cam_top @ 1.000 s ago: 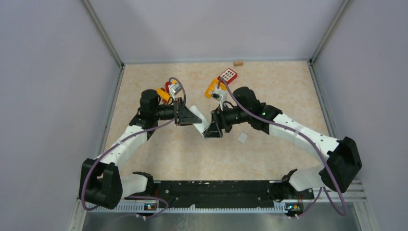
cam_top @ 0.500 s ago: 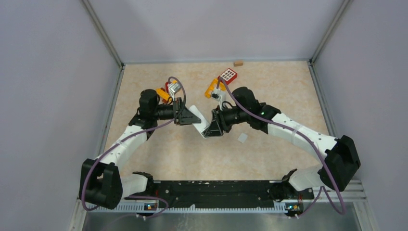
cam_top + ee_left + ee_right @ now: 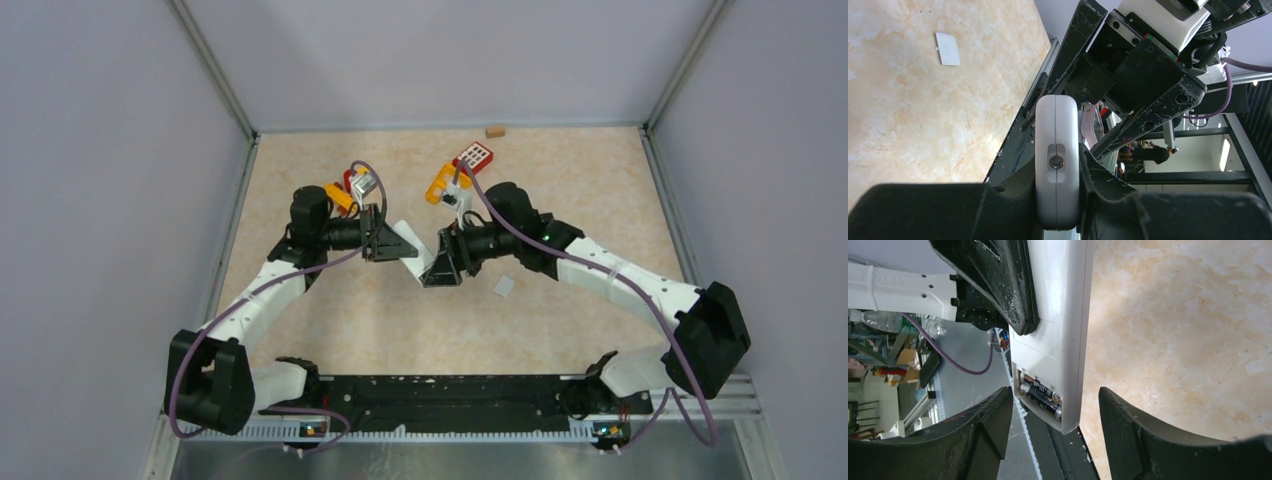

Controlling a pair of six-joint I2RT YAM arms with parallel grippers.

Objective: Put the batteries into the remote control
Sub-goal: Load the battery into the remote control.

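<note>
Hardly anything has moved since a second ago: both my arms, the remote control (image 3: pixel 415 250) and the loose bits on the counter (image 3: pixel 580 190) sit where they were. From above, my left hand (image 3: pixel 400 243) and my right hand (image 3: pixel 432 272) meet near the middle of the counter, with the white remote control slanting between them. A small white battery cover (image 3: pixel 505 287) lies flat at about 4 o'clock from my right hand, near it but apart. A red keypad (image 3: pixel 474 155) lies at 12 o'clock from that hand, and a little wooden block (image 3: pixel 494 130) sits at the far edge.

From my left wrist, my left hand is pinching the remote control by its two broad faces. It is edge-on to the camera, with a screw showing in its side. My right hand looms at 1 o'clock beyond it, and the cover lies at 10 o'clock.

From my right wrist, my fingers (image 3: pixel 983 435) are spread wide, one on either side of the remote control's near end. I cannot tell whether the one at 9 o'clock touches it. The batteries (image 3: pixel 1040 392) lie in the open compartment, two showing side by side, dark with orange-brown ends.
</note>
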